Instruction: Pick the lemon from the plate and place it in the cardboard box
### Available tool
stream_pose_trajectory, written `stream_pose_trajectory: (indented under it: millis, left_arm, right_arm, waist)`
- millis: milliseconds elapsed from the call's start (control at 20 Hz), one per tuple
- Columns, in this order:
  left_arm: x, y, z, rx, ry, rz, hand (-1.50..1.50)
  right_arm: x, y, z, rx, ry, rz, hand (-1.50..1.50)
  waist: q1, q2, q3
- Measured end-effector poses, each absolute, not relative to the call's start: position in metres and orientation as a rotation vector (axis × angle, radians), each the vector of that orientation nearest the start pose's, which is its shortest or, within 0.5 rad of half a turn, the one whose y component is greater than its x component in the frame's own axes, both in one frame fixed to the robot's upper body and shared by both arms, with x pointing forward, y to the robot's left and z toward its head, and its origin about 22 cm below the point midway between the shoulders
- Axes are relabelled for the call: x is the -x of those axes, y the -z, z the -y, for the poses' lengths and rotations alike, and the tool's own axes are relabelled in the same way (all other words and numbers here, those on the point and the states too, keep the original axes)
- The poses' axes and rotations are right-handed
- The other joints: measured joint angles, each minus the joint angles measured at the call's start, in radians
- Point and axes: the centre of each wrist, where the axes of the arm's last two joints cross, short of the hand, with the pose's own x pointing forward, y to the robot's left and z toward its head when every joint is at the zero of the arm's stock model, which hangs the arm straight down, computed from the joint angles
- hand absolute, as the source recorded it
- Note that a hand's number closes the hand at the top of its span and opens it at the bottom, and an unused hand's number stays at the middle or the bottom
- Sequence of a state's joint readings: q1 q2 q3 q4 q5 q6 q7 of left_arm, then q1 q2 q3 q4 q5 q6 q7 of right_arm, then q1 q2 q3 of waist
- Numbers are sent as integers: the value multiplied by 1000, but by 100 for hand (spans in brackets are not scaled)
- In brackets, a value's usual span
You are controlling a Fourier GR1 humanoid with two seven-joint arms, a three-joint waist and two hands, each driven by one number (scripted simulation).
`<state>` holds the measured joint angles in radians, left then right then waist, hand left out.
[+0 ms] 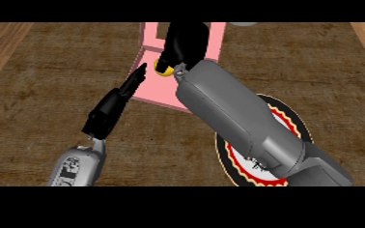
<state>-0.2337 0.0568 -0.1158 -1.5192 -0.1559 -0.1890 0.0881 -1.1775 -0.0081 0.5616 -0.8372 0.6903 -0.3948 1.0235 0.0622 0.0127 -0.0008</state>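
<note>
Mostly hidden, the one lemon (164, 70) shows as a yellow sliver under the right hand (187, 41), whose fingers curl round it over the one pink box (155, 89) at 12 o'clock. The right forearm (228, 111) covers most of the single plate (291, 121) at 5 o'clock. The left hand (118, 101) points toward 1 o'clock, fingers straight and together.

The cardboard box (153, 89) sits on the worktop (57, 77) at 12 o'clock from the view's centre. The plate (294, 121) lies at 4 o'clock, partly under the right forearm (228, 106). The right hand (187, 41) is over the box, with the lemon (164, 70) at the hand's 7 o'clock edge. The left hand (114, 106) lies at 9 o'clock, its fingers (137, 79) just beside the box's left wall.
</note>
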Motion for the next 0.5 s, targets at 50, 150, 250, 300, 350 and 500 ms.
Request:
stream_pose_trajectory:
  millis: [50, 150, 250, 300, 350, 500]
  left_arm:
    - [-289, -42, -188, 84, 497, 1608, 0]
    - [-290, -44, -188, 78, 498, 1613, 0]
    - [-289, -43, -191, 75, 495, 1614, 0]
    - [-289, -42, -194, 70, 491, 1614, 0]
    - [-289, -42, -196, 67, 488, 1611, 0]
    - [-288, -40, -197, 57, 469, 1608, 0]
  right_arm:
    - [-380, -157, -14, 997, -593, 1403, -150]
    - [-380, -156, -12, 963, -505, 1451, -150]
    - [-380, -157, -10, 929, -397, 1519, -150]
    - [-380, -159, -9, 910, -340, 1552, -150]
    - [-378, -160, -8, 886, -289, 1582, -150]
    - [-375, -164, -3, 809, -134, 1666, -150]
  waist:
    - [-1, 0, 0]
    - [-2, 0, 0]
    - [-6, -2, 1]
    - [-8, -2, 1]
    - [-13, -3, 1]
    - [-32, -8, 2]
